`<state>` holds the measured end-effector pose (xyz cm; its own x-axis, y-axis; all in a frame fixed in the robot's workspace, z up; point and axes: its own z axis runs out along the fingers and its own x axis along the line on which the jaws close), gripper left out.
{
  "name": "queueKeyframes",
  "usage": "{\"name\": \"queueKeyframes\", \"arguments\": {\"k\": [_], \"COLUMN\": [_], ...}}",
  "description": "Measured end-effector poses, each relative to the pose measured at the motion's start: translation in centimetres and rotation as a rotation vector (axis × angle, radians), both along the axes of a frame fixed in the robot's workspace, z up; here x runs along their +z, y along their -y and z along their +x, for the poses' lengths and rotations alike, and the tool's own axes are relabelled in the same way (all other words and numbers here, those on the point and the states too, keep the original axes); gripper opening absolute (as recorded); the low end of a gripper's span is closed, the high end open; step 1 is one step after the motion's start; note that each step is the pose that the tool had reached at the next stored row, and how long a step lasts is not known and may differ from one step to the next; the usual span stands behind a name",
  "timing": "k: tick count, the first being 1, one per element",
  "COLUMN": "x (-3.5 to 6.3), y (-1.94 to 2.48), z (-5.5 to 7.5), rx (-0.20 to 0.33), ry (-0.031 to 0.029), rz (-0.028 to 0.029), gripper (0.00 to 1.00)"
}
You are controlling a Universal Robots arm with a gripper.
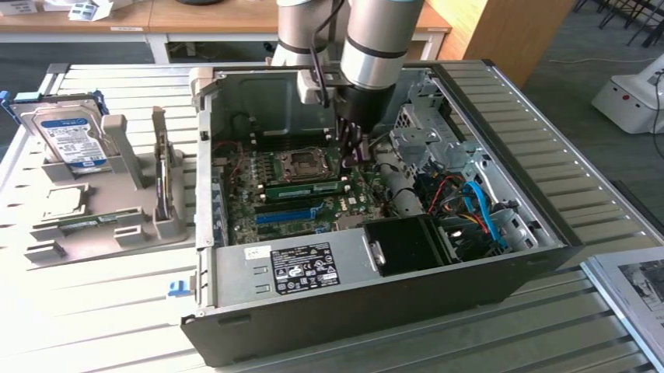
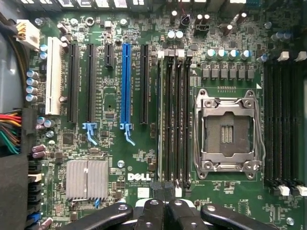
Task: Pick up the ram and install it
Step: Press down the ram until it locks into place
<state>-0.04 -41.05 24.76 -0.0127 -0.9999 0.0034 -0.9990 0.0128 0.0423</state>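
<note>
Closed black fingers (image 2: 156,190) of the gripper (image 2: 164,188), pressed together and holding nothing, their tips poised over one end of the bank of black memory slots (image 2: 173,115) beside the silver processor socket (image 2: 228,132). In the exterior view the gripper (image 1: 351,155) points straight down into the open dark-grey computer case (image 1: 363,311). The grey cylindrical arm (image 1: 379,39) stands nearly vertical above it, entering from the top. The ram (image 1: 304,187), a long, thin green circuit-board stick, stands on edge in a slot of the green motherboard (image 1: 249,225), between the processor socket and the blue slot strip (image 1: 285,214). Its end toward the exterior view's right lies just below the fingertips; contact cannot be judged.
</note>
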Motion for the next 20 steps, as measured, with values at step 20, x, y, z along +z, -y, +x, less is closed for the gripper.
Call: {"name": "queueKeyframes", "arguments": {"k": [20], "x": [-1.29], "y": [0.00], "z": [0.5], "rx": [0.000], "ry": [0.0000], "rz": [0.0000], "gripper": [0.11]}}
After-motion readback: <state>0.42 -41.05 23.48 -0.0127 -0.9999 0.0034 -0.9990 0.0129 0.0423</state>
